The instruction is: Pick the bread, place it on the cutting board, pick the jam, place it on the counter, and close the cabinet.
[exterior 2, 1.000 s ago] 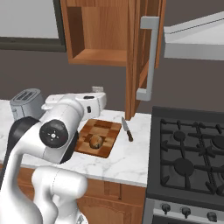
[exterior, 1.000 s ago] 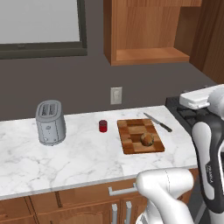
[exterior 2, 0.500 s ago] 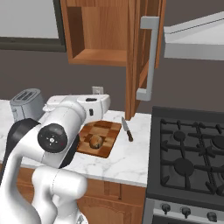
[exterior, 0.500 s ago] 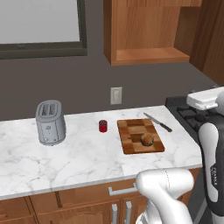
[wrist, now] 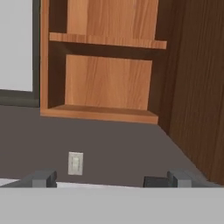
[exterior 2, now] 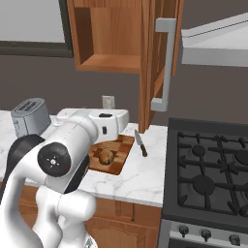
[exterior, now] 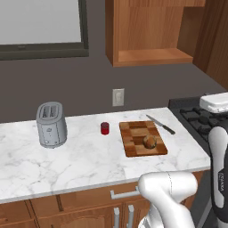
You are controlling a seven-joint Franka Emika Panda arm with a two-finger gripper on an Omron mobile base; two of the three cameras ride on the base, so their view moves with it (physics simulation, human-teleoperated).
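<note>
While the gripper (wrist: 107,179) is standing with its jaws spread wide and nothing between them, I am looking along it at the cabinet (wrist: 105,78). Two dark fingertips (wrist: 43,178) are showing at the bottom of the hand view, well apart, aimed at the grey wall below the cabinet's bottom shelf, with a white wall outlet (wrist: 75,163) just above the left tip.

I am seeing the cabinet as medium-brown wood, wall-mounted, its shelves bare. Its door (exterior 2: 157,58) is hanging open, swung out to the right of the cabinet box, edge-on in the right base view, with a long vertical silver bar handle (exterior 2: 163,63).

Below the cabinet, the counter (exterior: 80,156) is lying white with grey veins. The cutting board (exterior: 136,144), checkered light and dark brown, is sitting under the cabinet's middle, and the bread (exterior: 149,142), a small golden-brown lump, is resting on its front right part. The jam (exterior: 105,128), a small red jar with a darker lid, is standing on the counter just left of the board. A knife (exterior: 160,124) is lying right of the board; a silver toaster (exterior: 51,124) is standing well left of the jam.

The arm is reaching up in front of the cabinet, its white wrist (exterior 2: 109,121) showing over the board.
</note>
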